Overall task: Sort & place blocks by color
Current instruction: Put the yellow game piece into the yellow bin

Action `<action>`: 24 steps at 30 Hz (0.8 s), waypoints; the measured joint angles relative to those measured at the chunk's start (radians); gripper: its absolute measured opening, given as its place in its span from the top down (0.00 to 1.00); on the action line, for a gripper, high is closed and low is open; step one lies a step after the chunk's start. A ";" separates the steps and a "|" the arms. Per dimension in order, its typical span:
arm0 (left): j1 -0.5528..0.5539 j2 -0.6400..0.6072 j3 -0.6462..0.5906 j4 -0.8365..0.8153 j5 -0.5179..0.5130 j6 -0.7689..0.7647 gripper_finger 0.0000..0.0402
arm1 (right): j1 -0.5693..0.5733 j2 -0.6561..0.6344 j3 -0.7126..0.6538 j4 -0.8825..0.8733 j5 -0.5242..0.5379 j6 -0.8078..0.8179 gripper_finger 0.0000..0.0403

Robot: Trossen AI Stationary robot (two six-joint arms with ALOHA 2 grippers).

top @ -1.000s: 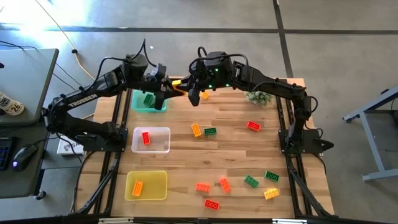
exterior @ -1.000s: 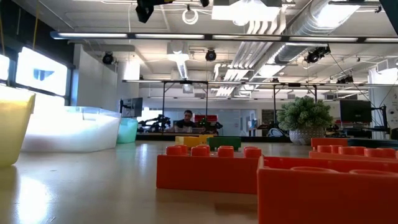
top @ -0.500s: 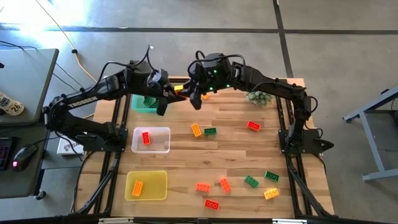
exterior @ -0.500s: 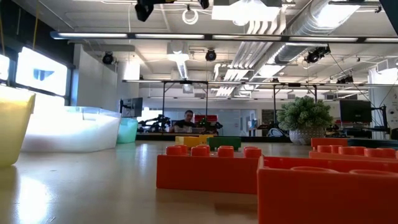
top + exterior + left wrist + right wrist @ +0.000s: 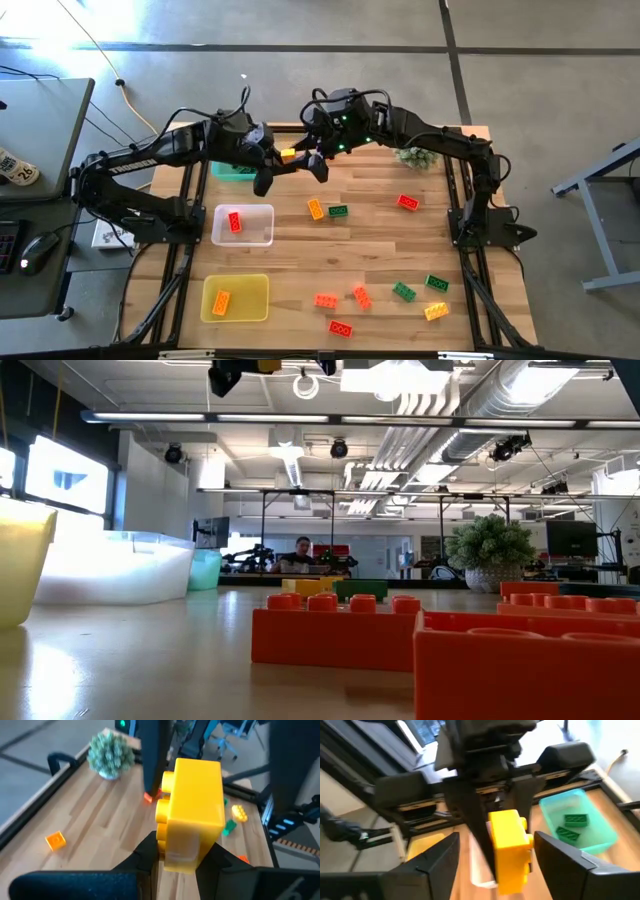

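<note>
Along the table's (image 5: 300, 260) left edge stand three trays: a green tray (image 5: 232, 170) at the far corner holding two green blocks (image 5: 572, 826), a clear tray (image 5: 243, 225) with a red block (image 5: 234, 222), and a yellow tray (image 5: 236, 298) with an orange block (image 5: 220, 302). Above the far edge, the left gripper (image 5: 172, 857) is pinching a yellow block (image 5: 192, 815), while the right gripper (image 5: 492, 855) faces it, fingers (image 5: 437, 857) spread either side without touching. Loose blocks lie mid-table and near the right corner; a plant (image 5: 415, 156) stands at the far right.
</note>
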 joint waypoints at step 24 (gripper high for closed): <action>-0.439 -0.001 0.000 -0.464 -0.152 -0.355 0.85 | 0.000 -0.081 0.000 -0.169 0.001 -0.028 0.36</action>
